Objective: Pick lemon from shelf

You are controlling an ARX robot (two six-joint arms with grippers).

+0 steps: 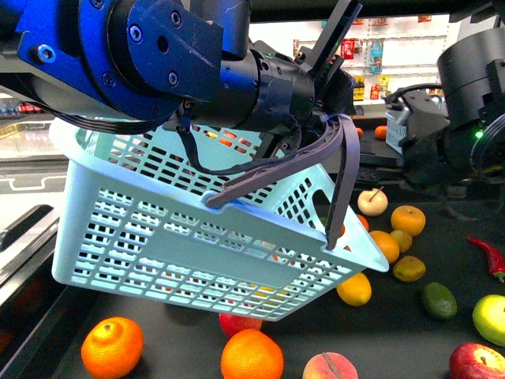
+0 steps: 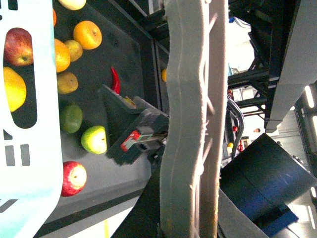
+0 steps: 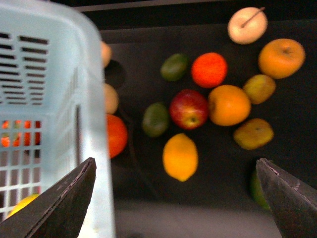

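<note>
The lemon (image 1: 354, 289) is seen lying on the black tier of the shelf (image 1: 402, 332), just right of the lower near corner of a light-blue basket (image 1: 158, 229), with an orange (image 1: 385, 245) just farther back. The basket is held tilted above the fruit by its grey handle (image 1: 346, 166), on which the jaws of the left gripper (image 1: 327, 91) are closed. The right gripper (image 3: 174, 161) is held above the lemon, its jaws spread wide.
</note>
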